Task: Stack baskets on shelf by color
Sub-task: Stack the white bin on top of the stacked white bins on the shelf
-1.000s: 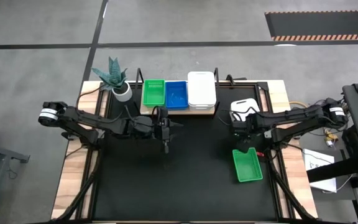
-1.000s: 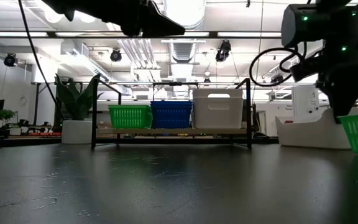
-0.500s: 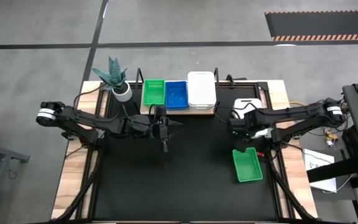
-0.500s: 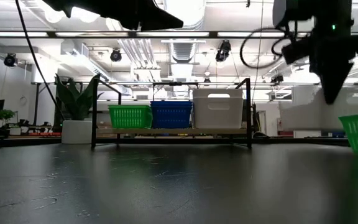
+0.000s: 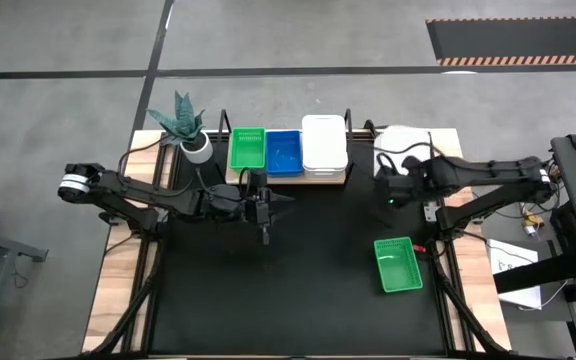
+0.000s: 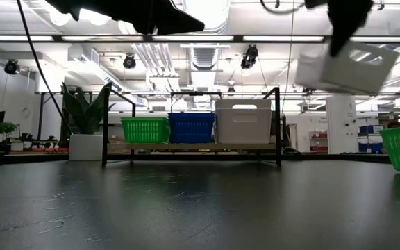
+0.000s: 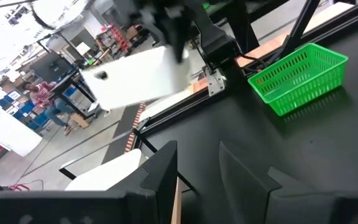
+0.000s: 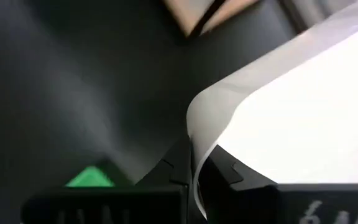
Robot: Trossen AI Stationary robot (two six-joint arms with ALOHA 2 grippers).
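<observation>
My right gripper (image 5: 400,170) is shut on a white basket (image 5: 403,140), which is in the air over the table's far right corner, high and tilted in the low view (image 6: 347,68). My left gripper (image 5: 266,207) hovers open above the table's middle, in front of the shelf (image 6: 193,147). On the shelf, side by side, stand a green basket (image 5: 247,150), a blue basket (image 5: 283,152) and a white basket (image 5: 324,145). One more green basket (image 5: 398,265) rests on its bottom at the table's right side. My right gripper holds the white basket by its side wall near a rounded corner (image 8: 194,163), pinched with one finger inside and one outside. The fingers come from above, pointing down (image 6: 339,38). The basket is lifted clear, hangs below the fingers and tilts.
A white plant pot (image 5: 196,147) with a spiky green plant stands left of the shelf. The shelf's black posts (image 6: 278,125) rise at its ends. The black tabletop (image 5: 308,280) is bare between the shelf and the near edge, except for the green basket at the right side.
My right gripper has risen and moved toward the far edge, carrying the white basket up off the table's right side; the basket now hangs tilted well above the shelf's height. The green basket on the table has stayed in place.
</observation>
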